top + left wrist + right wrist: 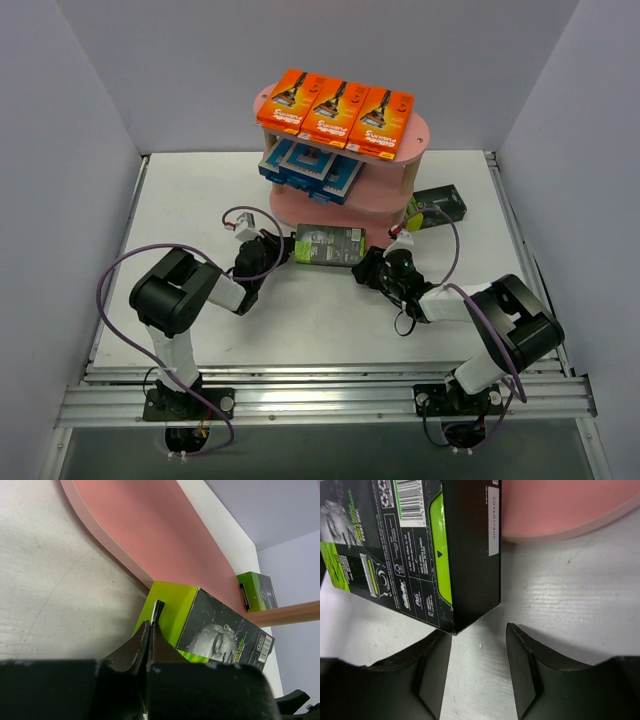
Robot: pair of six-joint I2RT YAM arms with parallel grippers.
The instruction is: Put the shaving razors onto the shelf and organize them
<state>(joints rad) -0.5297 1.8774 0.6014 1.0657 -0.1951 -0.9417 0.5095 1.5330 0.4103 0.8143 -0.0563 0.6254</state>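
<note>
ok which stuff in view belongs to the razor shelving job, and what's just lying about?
Job: pink three-tier oval shelf; three bright orange razor packs on its top board; blue-and-white razor packs on the middle board; black-and-lime razor pack on the white table before the shelf; second black-and-lime pack beside the shelf's right end.
Not job: purple cables; metal rail at the near edge.

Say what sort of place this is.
Probably a lab test cell, not a real shop: plain grey walls enclose a white table, with a metal rail at its near edge and a pink shelf of razor packs.

Bright even light, soft shadows, mostly sharp.
</note>
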